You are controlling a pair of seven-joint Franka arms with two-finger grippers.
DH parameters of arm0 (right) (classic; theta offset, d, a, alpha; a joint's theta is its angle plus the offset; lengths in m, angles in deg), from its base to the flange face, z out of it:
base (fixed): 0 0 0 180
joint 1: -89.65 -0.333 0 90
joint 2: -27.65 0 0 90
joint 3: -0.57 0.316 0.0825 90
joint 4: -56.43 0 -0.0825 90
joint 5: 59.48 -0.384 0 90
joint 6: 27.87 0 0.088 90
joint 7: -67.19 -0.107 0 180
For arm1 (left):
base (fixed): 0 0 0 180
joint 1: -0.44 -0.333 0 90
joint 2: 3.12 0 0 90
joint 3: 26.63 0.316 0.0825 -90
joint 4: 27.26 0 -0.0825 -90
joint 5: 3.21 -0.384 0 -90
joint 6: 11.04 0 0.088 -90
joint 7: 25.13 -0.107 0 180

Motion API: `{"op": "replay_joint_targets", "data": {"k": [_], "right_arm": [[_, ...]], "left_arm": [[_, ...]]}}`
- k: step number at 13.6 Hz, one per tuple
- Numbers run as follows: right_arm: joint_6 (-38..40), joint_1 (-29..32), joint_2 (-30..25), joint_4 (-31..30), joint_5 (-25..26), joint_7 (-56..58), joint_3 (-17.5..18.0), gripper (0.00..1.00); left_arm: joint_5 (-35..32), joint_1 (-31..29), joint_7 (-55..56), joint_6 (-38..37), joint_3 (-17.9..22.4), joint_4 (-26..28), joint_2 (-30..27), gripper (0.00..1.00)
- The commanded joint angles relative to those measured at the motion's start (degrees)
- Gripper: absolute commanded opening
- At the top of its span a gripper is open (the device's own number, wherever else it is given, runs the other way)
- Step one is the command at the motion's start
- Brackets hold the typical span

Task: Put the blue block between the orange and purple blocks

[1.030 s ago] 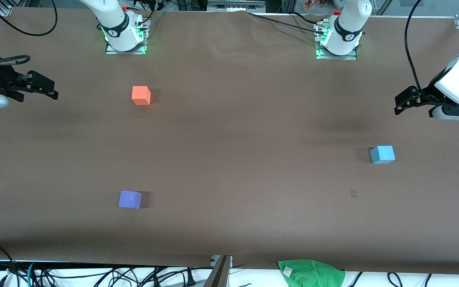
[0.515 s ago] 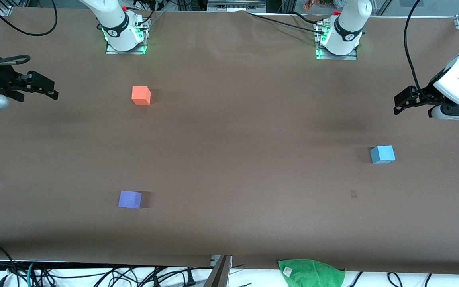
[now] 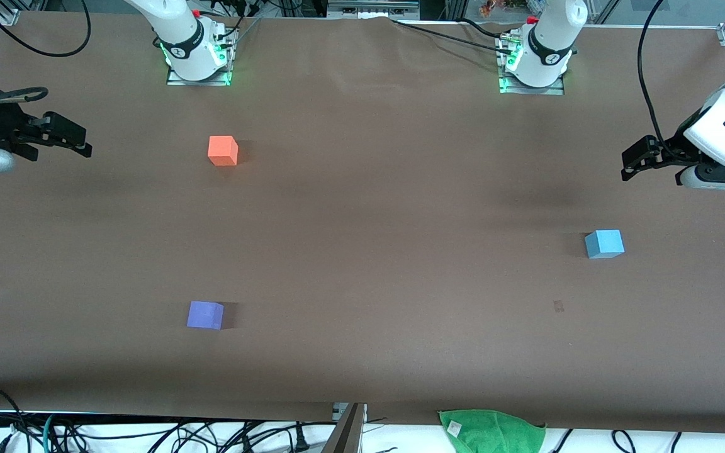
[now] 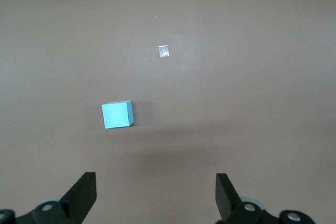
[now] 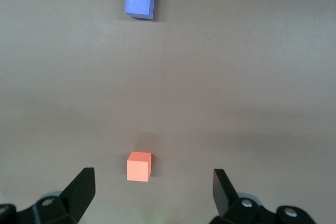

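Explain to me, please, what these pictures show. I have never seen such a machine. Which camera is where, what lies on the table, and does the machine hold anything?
These are two robot arms bolted along one edge of a brown table. The wide picture comes from a high camera facing them. The two others come from cameras on the wrists, looking down past each end effector's black fingers.

Three small cubes lie apart on the table: the orange block near the right arm's base, the purple block closer to the front camera, and the blue block toward the left arm's end. A green cloth hangs at the table's near edge.

Nothing is held. The left end effector and the right end effector hang open above the table's ends.
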Motion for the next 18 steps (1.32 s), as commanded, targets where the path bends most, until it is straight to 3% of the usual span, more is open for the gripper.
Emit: {"op": "replay_joint_targets", "data": {"k": [1, 8, 12, 15, 18], "right_arm": [[0.7, 0.1, 0.0, 0.6, -0.6, 0.6, -0.1, 0.99], [0.8, 0.1, 0.0, 0.6, -0.6, 0.8, -0.1, 0.99], [0.8, 0.1, 0.0, 0.6, -0.6, 0.8, -0.1, 0.99], [0.8, 0.1, 0.0, 0.6, -0.6, 0.8, -0.1, 0.99], [0.8, 0.1, 0.0, 0.6, -0.6, 0.9, -0.2, 0.99]], "left_arm": [[0.7, 0.0, 0.3, -1.1, -0.1, -1.1, 0.2, 1.00], [0.5, 0.0, 0.2, -0.9, -0.1, -1.1, 1.8, 1.00], [0.3, -0.6, -0.3, -1.3, 0.6, -3.7, 7.0, 1.00], [-5.6, -1.4, -1.2, -0.9, 0.5, -3.8, 13.4, 1.00], [-7.7, -7.3, -1.6, 0.6, 0.3, -3.7, 18.6, 1.00]]}}
